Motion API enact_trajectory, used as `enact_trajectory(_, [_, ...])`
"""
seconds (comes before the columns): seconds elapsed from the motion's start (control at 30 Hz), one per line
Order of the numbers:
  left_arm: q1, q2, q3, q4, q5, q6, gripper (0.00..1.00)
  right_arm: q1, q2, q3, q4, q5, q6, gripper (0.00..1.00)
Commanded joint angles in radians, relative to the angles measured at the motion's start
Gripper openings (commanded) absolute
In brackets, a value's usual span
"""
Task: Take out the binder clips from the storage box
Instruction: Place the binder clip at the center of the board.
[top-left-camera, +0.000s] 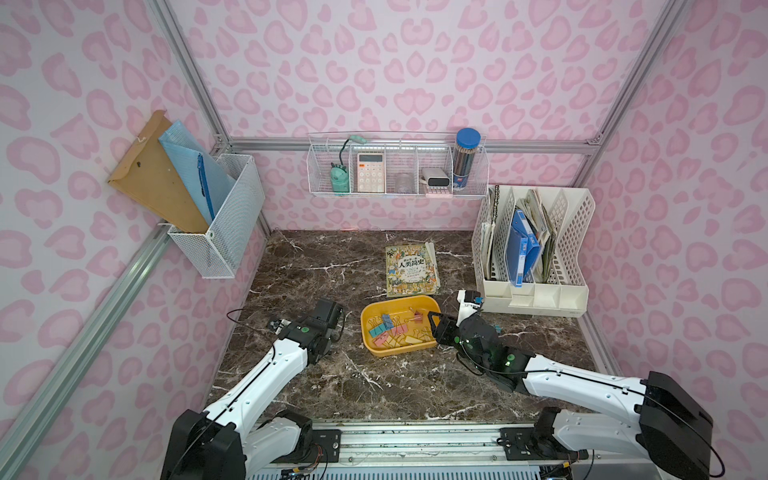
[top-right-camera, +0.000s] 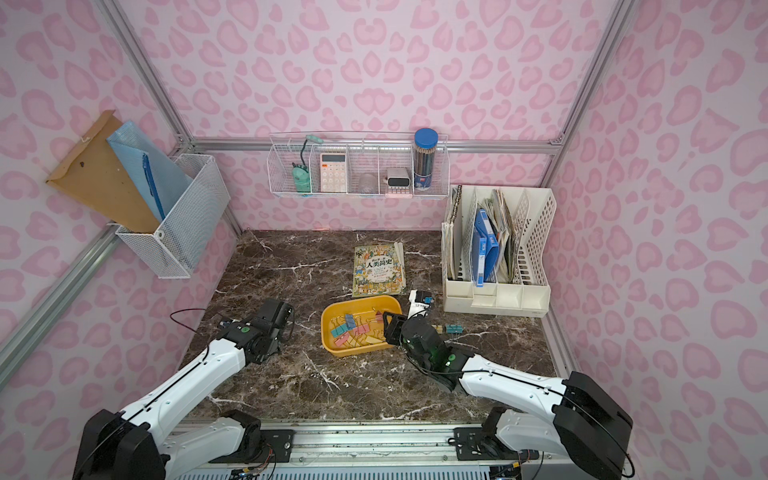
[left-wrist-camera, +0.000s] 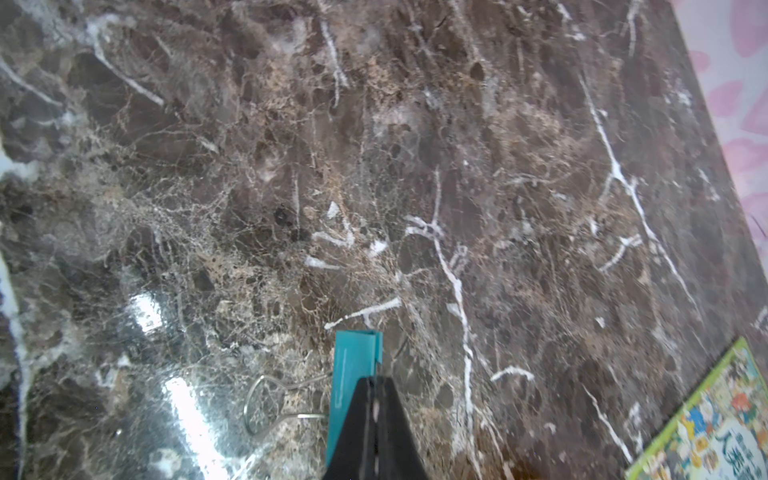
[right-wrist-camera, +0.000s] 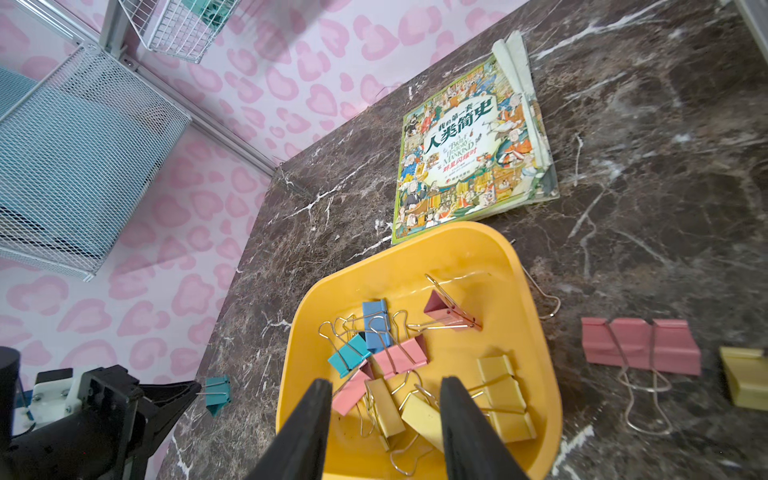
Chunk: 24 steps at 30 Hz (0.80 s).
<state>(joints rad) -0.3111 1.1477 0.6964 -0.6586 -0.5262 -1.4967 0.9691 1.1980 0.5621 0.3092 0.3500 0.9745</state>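
The left gripper is fully closed and pinches a teal binder clip close to the dark brown marble tabletop, on the left of the shallow yellow plastic storage box. The right gripper is about half open over the right side of this box. Its black fingers stand on both sides of a pale yellow clip and grip nothing. Several pastel binder clips lie inside the box. A large pink clip and a mustard yellow clip lie on the marble to its right. Behind the box lies a colourful illustrated book.
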Motion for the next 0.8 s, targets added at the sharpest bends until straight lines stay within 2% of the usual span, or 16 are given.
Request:
enact_trajectory(0.0, [0.033,0.044,-0.023,0.111,0.076,-0.026,0.0,0.0,0.015,0.003,0.018,-0.012,0.008,0.47])
enact_trajectory(0.23, [0.052,0.145,-0.057,0.313,0.13,0.014,0.0,-0.025,0.033,-0.018,0.034,-0.09,0.026,0.47])
enact_trajectory(0.47, [0.052,0.229,-0.051,0.356,0.13,0.008,0.01,-0.058,0.052,-0.005,0.013,-0.138,0.025,0.47])
enact_trajectory(0.77, [0.052,0.205,-0.014,0.263,0.248,0.034,0.29,-0.084,0.062,-0.008,0.009,-0.169,0.024,0.48])
